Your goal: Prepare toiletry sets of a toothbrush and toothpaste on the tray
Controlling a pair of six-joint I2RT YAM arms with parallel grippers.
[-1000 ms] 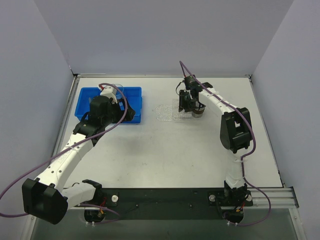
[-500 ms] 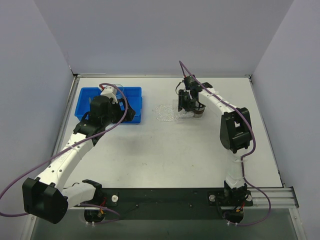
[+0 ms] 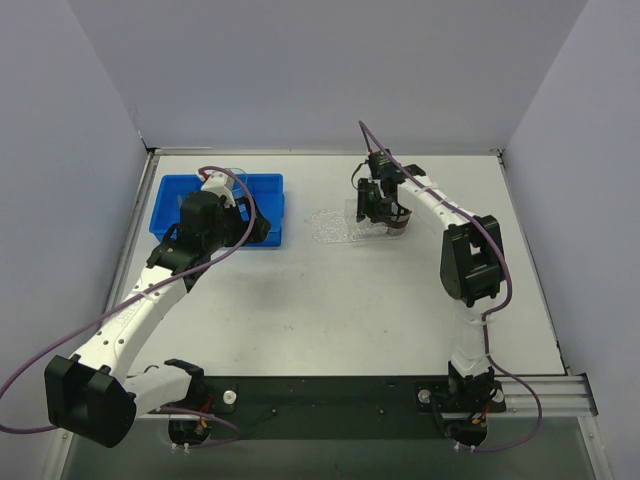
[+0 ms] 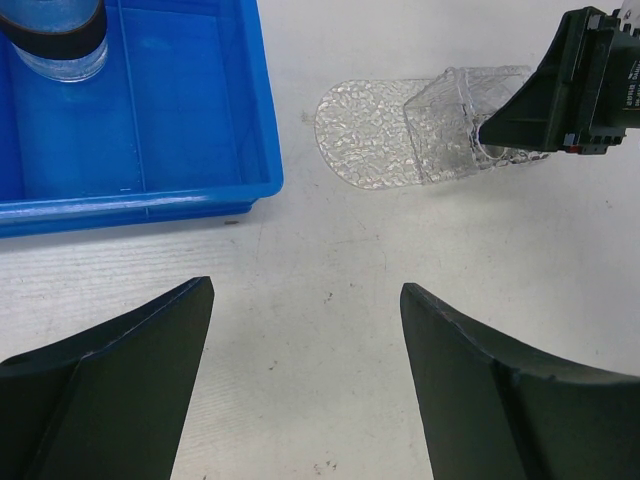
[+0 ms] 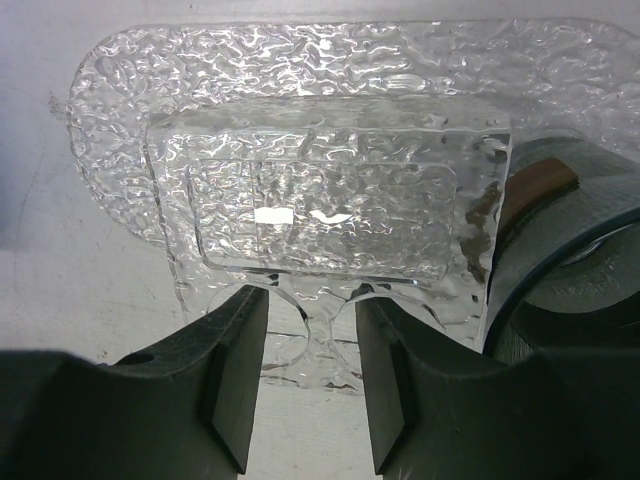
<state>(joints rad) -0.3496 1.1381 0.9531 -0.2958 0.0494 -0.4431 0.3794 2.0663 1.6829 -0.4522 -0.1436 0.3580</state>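
Observation:
The tray (image 3: 328, 226) is a clear, bumpy oblong lying mid-table, also seen in the left wrist view (image 4: 365, 135) and the right wrist view (image 5: 300, 55). A clear, bumpy box-shaped holder (image 5: 330, 190) lies on its right half (image 4: 450, 120). My right gripper (image 5: 312, 380) is low at the holder's near lip, jaws partly apart, with thin clear plastic between them and a gap at each side (image 3: 372, 212). My left gripper (image 4: 305, 330) hangs wide open over bare table just in front of the blue bin (image 3: 255, 228), holding nothing. The toothbrush and toothpaste are out of view.
The blue bin (image 3: 268, 192) stands at the back left (image 4: 190, 190), with a clear cup (image 4: 55, 40) with a dark band inside it. A clear cup with a brown band sits on the tray's right end, close to my right gripper. Walls enclose the table.
The right gripper's jaws have widened a little at the clear holder, and the wrist has shifted very slightly. The left arm has not moved.

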